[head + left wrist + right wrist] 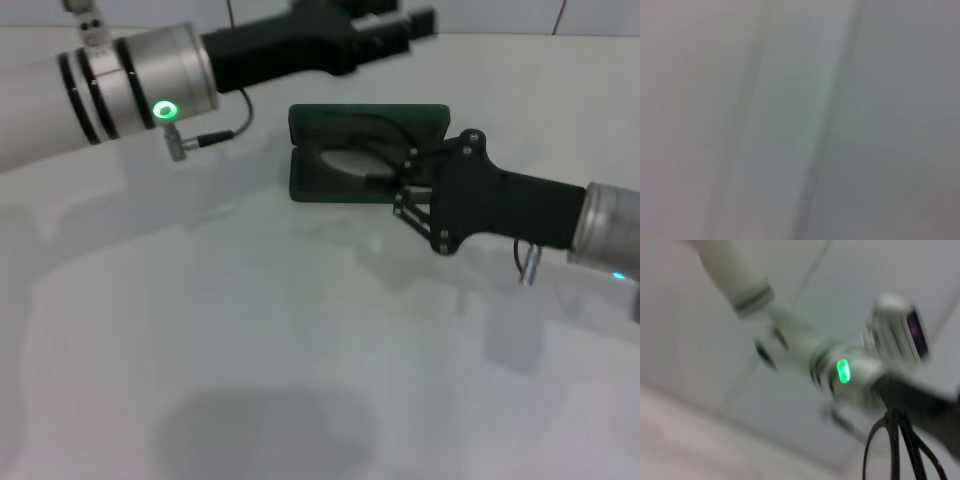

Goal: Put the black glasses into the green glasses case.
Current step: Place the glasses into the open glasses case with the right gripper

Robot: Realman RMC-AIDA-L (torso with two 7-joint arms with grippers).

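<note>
The green glasses case (330, 118) lies open at the far middle of the table, its lid standing up at the back. My right gripper (385, 180) reaches in from the right over the case's open tray and is shut on the black glasses (348, 160), whose pale lens shows above the case. The right wrist view shows the thin black frame of the glasses (896, 440) close to the camera. My left gripper (400, 30) hovers high behind the case, apart from it. The left wrist view shows only blank grey surface.
The white table (250, 320) spreads in front of the case with a dark shadow patch near the front edge. My left arm (130, 80), with a green light (842, 371), crosses the far left.
</note>
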